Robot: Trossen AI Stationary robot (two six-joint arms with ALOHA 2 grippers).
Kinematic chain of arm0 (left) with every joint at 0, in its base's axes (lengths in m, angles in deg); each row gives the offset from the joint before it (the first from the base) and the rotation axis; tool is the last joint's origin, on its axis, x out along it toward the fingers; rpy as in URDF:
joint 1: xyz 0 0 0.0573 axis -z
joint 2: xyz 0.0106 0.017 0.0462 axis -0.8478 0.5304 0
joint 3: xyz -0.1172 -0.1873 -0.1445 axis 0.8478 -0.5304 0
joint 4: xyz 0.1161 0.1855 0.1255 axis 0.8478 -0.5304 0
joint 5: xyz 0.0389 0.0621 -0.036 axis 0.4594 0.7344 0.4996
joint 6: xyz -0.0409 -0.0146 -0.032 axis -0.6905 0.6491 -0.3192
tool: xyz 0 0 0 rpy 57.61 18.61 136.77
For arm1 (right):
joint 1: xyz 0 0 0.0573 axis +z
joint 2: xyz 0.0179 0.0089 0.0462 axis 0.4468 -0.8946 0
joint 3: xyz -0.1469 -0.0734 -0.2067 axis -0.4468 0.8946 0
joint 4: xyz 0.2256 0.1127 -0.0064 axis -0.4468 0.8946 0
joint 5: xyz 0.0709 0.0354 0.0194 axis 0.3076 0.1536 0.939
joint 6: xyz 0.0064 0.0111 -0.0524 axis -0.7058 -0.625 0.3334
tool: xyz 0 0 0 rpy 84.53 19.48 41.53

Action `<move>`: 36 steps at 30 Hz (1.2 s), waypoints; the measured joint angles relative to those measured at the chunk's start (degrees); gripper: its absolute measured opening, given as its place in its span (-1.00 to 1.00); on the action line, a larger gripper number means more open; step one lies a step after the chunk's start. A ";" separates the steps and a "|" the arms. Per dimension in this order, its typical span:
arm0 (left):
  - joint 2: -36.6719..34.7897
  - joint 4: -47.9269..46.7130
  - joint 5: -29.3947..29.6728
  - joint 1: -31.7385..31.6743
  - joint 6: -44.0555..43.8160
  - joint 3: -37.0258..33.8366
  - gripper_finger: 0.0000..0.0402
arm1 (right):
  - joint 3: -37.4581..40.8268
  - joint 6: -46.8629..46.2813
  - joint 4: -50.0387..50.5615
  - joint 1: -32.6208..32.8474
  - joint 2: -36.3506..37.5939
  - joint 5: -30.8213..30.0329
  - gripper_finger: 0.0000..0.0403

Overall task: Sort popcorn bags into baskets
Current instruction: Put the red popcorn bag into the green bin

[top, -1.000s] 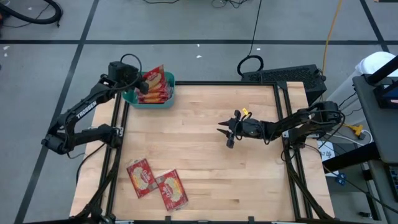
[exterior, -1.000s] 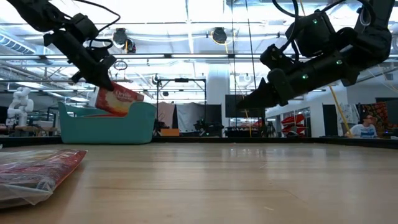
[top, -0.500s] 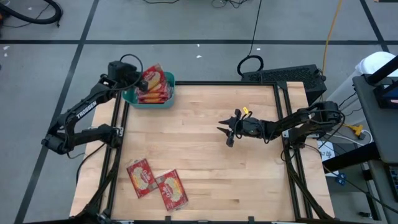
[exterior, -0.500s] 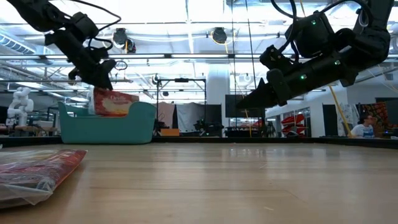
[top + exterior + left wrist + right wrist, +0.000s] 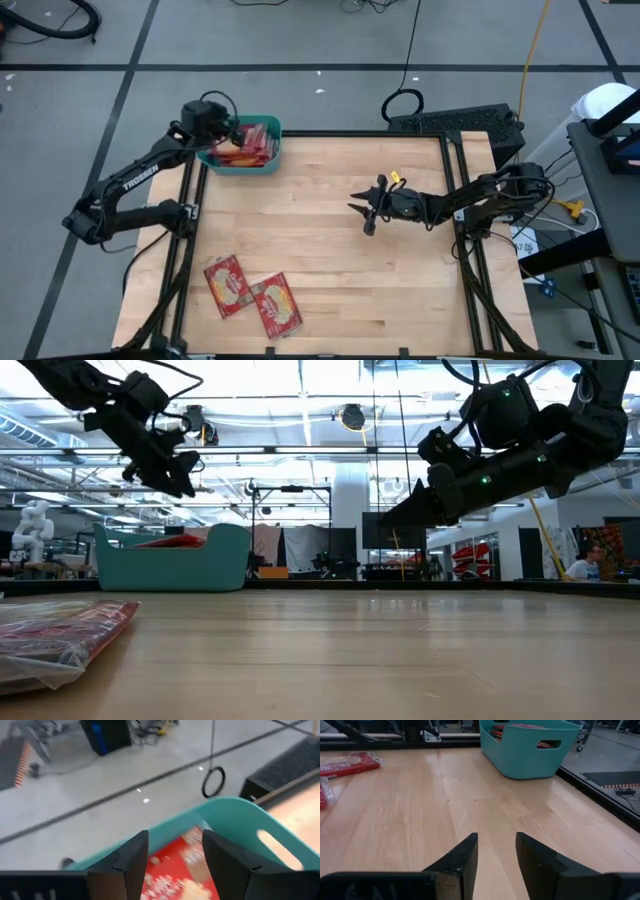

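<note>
Fingers spread and empty, left tool (image 5: 232,131) above the basket (image 5: 262,164): close, then reach down into it; right tool (image 5: 366,210) spread, idle mid-worktop

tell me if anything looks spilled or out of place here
Nothing stands out. Two popcorn bags lie flat on the table, overlapping slightly, not yet sorted; the rest sit inside the teal basket, under the open left gripper.

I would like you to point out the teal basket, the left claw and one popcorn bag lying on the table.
teal basket (image 5: 215,565): low view, on its front wall.
left claw (image 5: 172,865): left wrist view, midway between the fingertips.
popcorn bag (image 5: 227,284): high view, middle of the left packet.
</note>
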 joint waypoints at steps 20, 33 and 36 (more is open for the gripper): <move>21.69 6.26 10.88 9.57 -13.12 -0.74 -0.54 | 0.00 -0.92 -0.06 0.02 0.00 0.02 -0.38; 17.64 10.41 10.12 15.78 -10.06 -0.83 -0.54 | 0.00 -1.49 0.31 0.13 0.00 0.02 -0.38; 13.36 10.21 10.89 18.42 -8.88 -0.83 -0.54 | -0.02 -2.42 0.31 0.13 0.00 0.02 -0.38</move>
